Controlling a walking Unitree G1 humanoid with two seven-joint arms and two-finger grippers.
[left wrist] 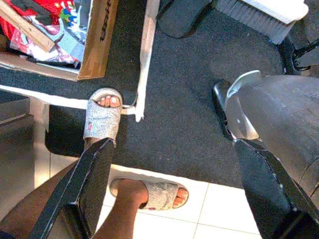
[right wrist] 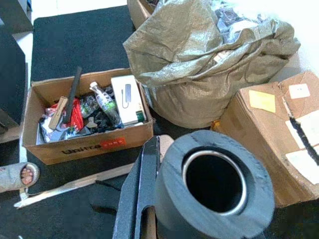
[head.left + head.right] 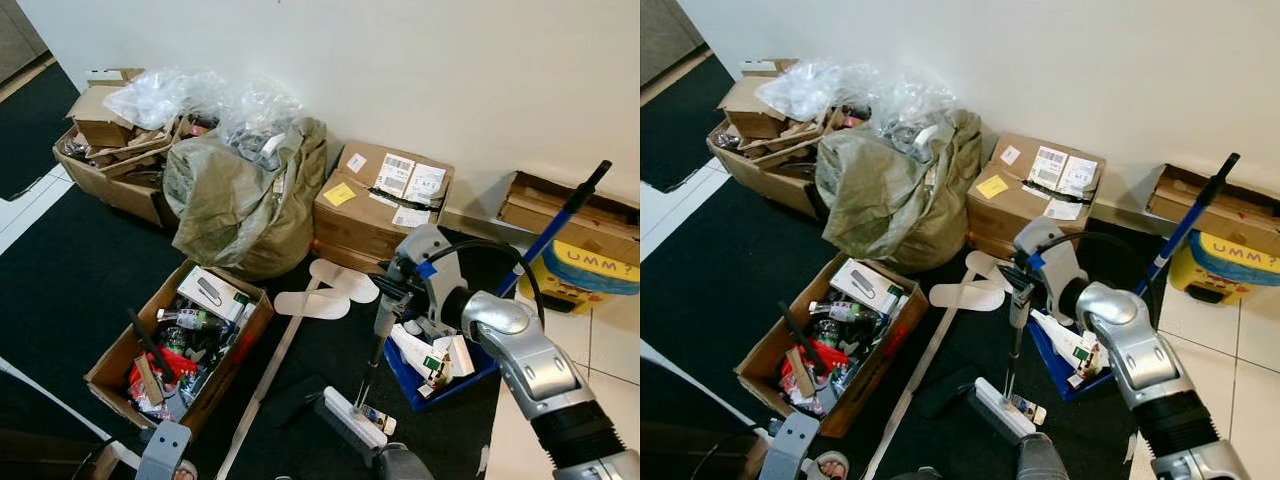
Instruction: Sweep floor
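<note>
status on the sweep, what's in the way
Right gripper shut on broom handle, brush head on carpet. Left gripper open, idle. Open box, person's foot close by.

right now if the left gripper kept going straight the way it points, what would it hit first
Probably the dark carpet between its open fingers. A person's sandalled foot lies just beside that line, though depth is unclear.

four cardboard boxes (image 3: 380, 205); one sack (image 3: 245, 195); one broom (image 3: 360, 420)

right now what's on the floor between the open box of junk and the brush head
In the left eye view, a long pale strip lies on the dark carpet between the open box and the brush head, beside a dark flat piece.
</note>
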